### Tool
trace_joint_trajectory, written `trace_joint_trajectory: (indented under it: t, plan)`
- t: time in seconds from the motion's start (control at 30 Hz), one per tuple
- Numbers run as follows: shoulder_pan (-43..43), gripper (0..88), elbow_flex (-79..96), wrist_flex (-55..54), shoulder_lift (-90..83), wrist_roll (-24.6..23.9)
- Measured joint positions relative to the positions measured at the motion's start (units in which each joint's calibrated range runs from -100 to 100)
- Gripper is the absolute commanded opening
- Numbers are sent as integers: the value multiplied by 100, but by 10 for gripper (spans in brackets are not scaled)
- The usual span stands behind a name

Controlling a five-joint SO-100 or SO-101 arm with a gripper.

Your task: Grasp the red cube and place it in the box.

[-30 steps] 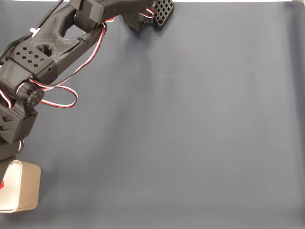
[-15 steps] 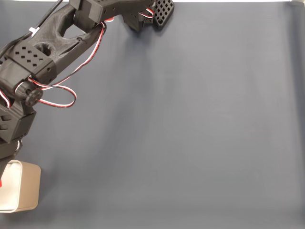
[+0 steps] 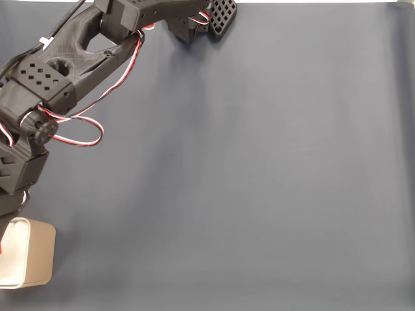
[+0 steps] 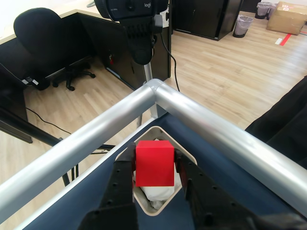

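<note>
You have one small matte bright-red cube (image 4: 154, 163) clamped in your black claw (image 4: 154, 178), over one tan round-cornered box (image 4: 144, 203); the black camera (image 4: 132, 19) reads "logi".

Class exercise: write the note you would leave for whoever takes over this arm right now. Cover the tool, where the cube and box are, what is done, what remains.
Tool: shut on the red cube, held above the box in the wrist view.
Box: at the table's corner, beside the metal rail; in the fixed view at bottom left.
Done: cube grasped and carried over the box.
Left: open the tool, drop the cube in, withdraw.
</note>
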Motion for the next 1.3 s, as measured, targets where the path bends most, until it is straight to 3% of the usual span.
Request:
trace_joint_trajectory:
  t: [0.13,0.27,1.3]
  plan:
    - [-7,334,0,-80,0,-107]
    - [-7,426,0,-159,0,-274]
    - [-7,448,0,-239,0,-376]
